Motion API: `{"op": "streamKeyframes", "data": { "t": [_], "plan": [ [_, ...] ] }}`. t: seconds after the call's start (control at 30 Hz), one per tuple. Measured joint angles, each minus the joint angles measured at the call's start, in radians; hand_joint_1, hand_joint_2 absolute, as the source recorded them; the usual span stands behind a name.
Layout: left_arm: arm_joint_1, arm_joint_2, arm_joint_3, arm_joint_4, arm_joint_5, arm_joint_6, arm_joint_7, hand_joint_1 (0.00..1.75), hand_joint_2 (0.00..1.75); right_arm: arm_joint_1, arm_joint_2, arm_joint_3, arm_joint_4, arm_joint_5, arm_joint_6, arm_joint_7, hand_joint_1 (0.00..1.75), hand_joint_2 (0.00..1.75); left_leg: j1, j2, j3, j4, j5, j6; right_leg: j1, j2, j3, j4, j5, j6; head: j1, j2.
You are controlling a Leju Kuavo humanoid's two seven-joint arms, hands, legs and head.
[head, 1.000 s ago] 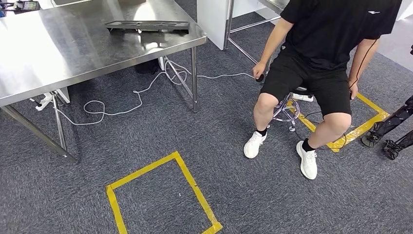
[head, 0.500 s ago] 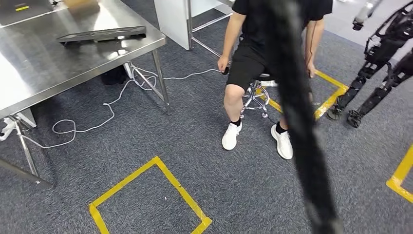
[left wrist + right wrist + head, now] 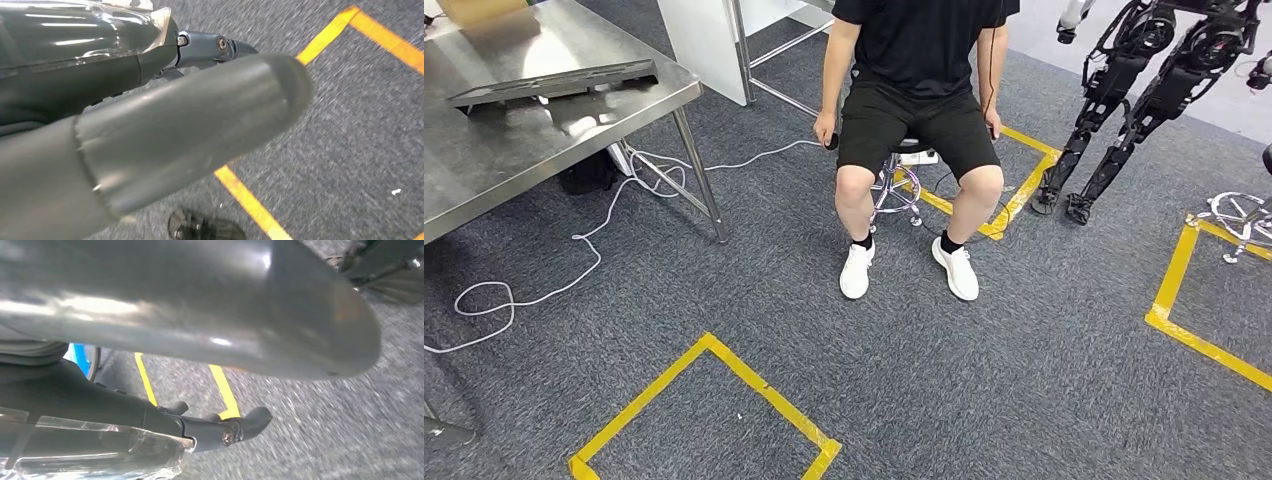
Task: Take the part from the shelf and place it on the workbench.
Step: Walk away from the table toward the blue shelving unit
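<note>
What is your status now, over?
Left hand holds nothing, right hand too. Workbench at left. Seated person ahead, in the way.

1. Person [image 3: 914, 90] in black shirt and shorts, white sneakers, sits on a chrome stool [image 3: 896, 185] facing the camera.
2. Yellow tape square [image 3: 724, 365] on grey carpet [image 3: 984, 380] in front of the person; a second tape outline [image 3: 1024, 185] runs under and behind the stool; a third [image 3: 1169, 300] lies far right.
3. White cable [image 3: 574, 275] snakes across the carpet near the steel table legs, loop at the left edge.
4. Black legged robot frame [image 3: 1124, 90] stands at upper right, feet just beside the second tape outline.
5. White cabinet [image 3: 699, 40] behind the table corner.
</note>
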Motion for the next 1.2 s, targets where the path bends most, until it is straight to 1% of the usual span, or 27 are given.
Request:
{"op": "streamKeyframes", "data": {
  "t": [0.07,0.1,0.13,0.17,0.23,0.27,0.33,0.37,0.4,0.47,0.5,0.53,0.57,0.6,0.63,0.67,0.7,0.77,0.83,0.9,0.93,0.97,1.03,1.1,1.13,1.17,1.2],
  "plan": [
    [0.003,-0.001,0.004,0.000,0.004,0.006,0.006,0.00,0.00,-0.002,0.000,0.009,0.000,0.011,0.004,0.002,0.00,0.00,-0.005,0.030,-0.007,0.000,0.003,0.006,-0.001,-0.030,-0.063,0.137,-0.062,-0.006,0.004,0.000],
    [0.003,-0.002,0.007,0.000,0.007,0.009,0.008,0.00,0.00,-0.002,0.000,0.013,0.000,0.015,0.005,0.002,0.00,0.00,-0.007,0.046,-0.010,0.000,0.004,0.007,-0.002,-0.035,-0.079,0.180,-0.077,-0.002,0.004,0.000],
    [0.004,-0.003,0.010,0.000,0.009,0.010,0.010,0.00,0.00,-0.001,0.000,0.016,0.000,0.018,0.005,0.002,0.00,0.00,-0.009,0.059,-0.012,0.001,0.004,0.007,-0.002,-0.038,-0.074,0.186,-0.077,0.005,0.004,0.000],
    [0.003,-0.005,0.013,0.000,0.011,0.012,0.012,0.00,0.00,0.000,-0.001,0.018,0.000,0.020,0.005,0.002,0.00,0.00,-0.010,0.072,-0.012,0.001,0.005,0.006,-0.002,-0.044,-0.044,0.147,-0.063,0.013,0.004,0.000],
    [0.002,-0.008,0.018,0.000,0.013,0.014,0.014,0.00,0.00,-0.003,-0.002,0.023,0.000,0.025,0.005,0.002,0.00,0.00,-0.013,0.096,-0.011,0.002,0.005,0.002,0.001,-0.079,0.049,-0.001,-0.022,0.023,0.005,0.000],
    [0.002,-0.010,0.020,0.000,0.015,0.016,0.014,0.00,0.00,-0.006,-0.003,0.026,0.000,0.029,0.007,0.002,0.00,0.00,-0.016,0.108,-0.010,0.003,0.003,-0.003,0.005,-0.100,0.085,-0.064,-0.006,0.021,0.005,0.000],
    [0.000,-0.011,0.022,0.000,0.018,0.022,0.016,0.00,0.00,-0.011,-0.003,0.034,0.000,0.036,0.011,0.002,0.00,0.00,-0.021,0.128,-0.007,0.004,0.000,-0.015,0.013,-0.117,0.107,-0.113,0.007,0.005,0.004,0.000],
    [-0.002,-0.012,0.023,0.000,0.019,0.026,0.017,0.00,0.00,-0.011,-0.003,0.037,0.001,0.039,0.014,0.002,0.00,0.00,-0.020,0.137,-0.004,0.003,0.000,-0.021,0.016,-0.106,0.103,-0.114,0.010,-0.004,0.003,0.000],
    [-0.004,-0.013,0.023,0.000,0.019,0.028,0.019,0.00,0.00,-0.010,-0.004,0.039,0.001,0.041,0.017,0.004,0.00,0.00,-0.016,0.136,-0.003,0.005,-0.002,-0.028,0.010,-0.095,0.104,-0.117,0.014,-0.012,0.002,0.000],
    [-0.005,-0.014,0.023,0.000,0.019,0.032,0.023,0.00,0.00,-0.009,-0.006,0.041,0.002,0.044,0.021,0.008,0.00,0.00,-0.009,0.091,-0.017,0.042,-0.034,-0.041,0.002,-0.075,0.107,-0.123,0.023,-0.030,0.001,0.000],
    [-0.003,-0.015,0.023,0.000,0.019,0.033,0.027,0.00,0.00,-0.010,-0.005,0.042,0.002,0.045,0.023,0.009,0.00,0.00,-0.006,0.056,-0.038,0.091,-0.068,-0.044,-0.003,-0.065,0.108,-0.125,0.028,-0.037,0.000,0.000],
    [0.000,-0.015,0.023,0.000,0.018,0.033,0.030,0.00,0.00,-0.011,-0.005,0.044,0.002,0.045,0.023,0.010,0.00,0.00,-0.006,0.028,-0.065,0.157,-0.107,-0.046,0.000,-0.055,0.105,-0.125,0.031,-0.042,-0.001,0.000],
    [0.003,-0.016,0.023,0.000,0.018,0.032,0.034,0.00,0.00,-0.011,-0.004,0.046,0.002,0.046,0.023,0.010,0.00,0.00,-0.005,0.014,-0.095,0.225,-0.140,-0.046,0.001,-0.043,0.102,-0.124,0.033,-0.045,-0.001,0.000],
    [0.004,-0.016,0.023,0.000,0.018,0.031,0.037,0.00,0.00,-0.011,-0.004,0.047,0.002,0.046,0.023,0.010,0.00,0.00,-0.004,0.008,-0.118,0.276,-0.157,-0.047,0.003,-0.030,0.101,-0.123,0.034,-0.046,-0.001,0.000],
    [0.005,-0.016,0.023,0.000,0.017,0.030,0.039,0.00,0.00,-0.009,-0.004,0.048,0.002,0.045,0.023,0.010,0.00,0.00,-0.003,0.006,-0.125,0.293,-0.153,-0.048,0.003,-0.016,0.100,-0.122,0.034,-0.046,-0.001,0.000],
    [0.006,-0.016,0.023,0.000,0.016,0.028,0.040,0.00,0.00,-0.007,-0.005,0.048,0.003,0.045,0.023,0.010,0.00,0.00,0.000,0.004,-0.115,0.272,-0.131,-0.049,0.003,-0.002,0.100,-0.120,0.034,-0.045,-0.001,0.000],
    [0.006,-0.016,0.023,0.000,0.014,0.026,0.041,0.00,0.00,-0.006,-0.005,0.048,0.003,0.044,0.023,0.010,0.00,0.00,0.003,-0.002,-0.090,0.219,-0.095,-0.049,0.002,0.012,0.101,-0.118,0.034,-0.044,-0.002,0.000],
    [0.007,-0.016,0.023,0.000,0.011,0.023,0.042,0.00,0.00,-0.006,-0.005,0.048,0.003,0.042,0.023,0.010,0.00,0.00,0.014,-0.055,-0.033,0.091,-0.036,-0.050,0.005,0.039,0.094,-0.106,0.032,-0.038,-0.001,0.000],
    [0.008,-0.017,0.023,0.000,0.009,0.021,0.043,0.00,0.00,-0.008,-0.006,0.048,0.003,0.040,0.024,0.010,0.00,0.00,0.015,-0.093,-0.012,0.035,-0.021,-0.048,0.008,0.063,0.078,-0.097,0.033,-0.024,0.000,0.000],
    [0.006,-0.019,0.023,0.000,0.008,0.017,0.044,0.00,0.00,-0.006,-0.009,0.048,0.003,0.038,0.029,0.009,0.00,0.00,0.008,-0.072,-0.012,0.031,-0.018,-0.034,0.005,0.083,0.062,-0.098,0.040,-0.006,0.001,0.000],
    [0.005,-0.020,0.023,0.000,0.007,0.015,0.045,0.00,0.00,-0.005,-0.010,0.048,0.003,0.036,0.032,0.009,0.00,0.00,0.006,-0.059,-0.011,0.025,-0.014,-0.024,0.004,0.074,0.055,-0.092,0.038,-0.001,0.001,0.000],
    [0.004,-0.021,0.023,0.000,0.006,0.013,0.048,0.00,0.00,-0.004,-0.011,0.048,0.003,0.035,0.037,0.008,0.00,0.00,0.005,-0.045,-0.009,0.019,-0.009,-0.013,0.004,0.050,0.041,-0.071,0.026,-0.001,0.004,0.000],
    [0.004,-0.022,0.023,0.000,0.002,0.014,0.066,0.00,0.00,-0.008,-0.013,0.048,0.003,0.033,0.045,0.008,0.00,0.00,0.002,-0.012,-0.008,0.012,-0.004,-0.001,0.005,-0.011,-0.010,0.033,-0.025,-0.010,0.007,0.000],
    [0.004,-0.022,0.023,0.000,-0.001,0.017,0.087,0.00,0.00,-0.013,-0.014,0.048,0.003,0.034,0.053,0.008,0.00,0.00,-0.004,0.024,-0.011,0.012,-0.004,0.001,0.003,-0.034,-0.072,0.160,-0.076,-0.012,0.009,0.000],
    [0.004,-0.022,0.023,0.000,-0.001,0.016,0.090,0.00,0.00,-0.014,-0.015,0.048,0.003,0.034,0.055,0.008,0.00,0.00,-0.006,0.040,-0.012,0.012,-0.004,0.001,0.002,-0.037,-0.081,0.186,-0.082,-0.007,0.009,0.000],
    [0.003,-0.022,0.023,0.000,-0.001,0.011,0.087,0.00,0.00,-0.014,-0.016,0.048,0.003,0.033,0.057,0.009,0.00,0.00,-0.007,0.054,-0.012,0.012,-0.004,0.001,0.002,-0.041,-0.069,0.172,-0.074,0.001,0.010,0.000],
    [0.002,-0.023,0.023,0.000,-0.001,0.001,0.078,0.00,0.00,-0.014,-0.017,0.048,0.003,0.032,0.059,0.011,0.00,0.00,-0.008,0.067,-0.011,0.012,-0.005,0.000,0.001,-0.048,-0.035,0.116,-0.053,0.009,0.010,0.000]
  ]
}}
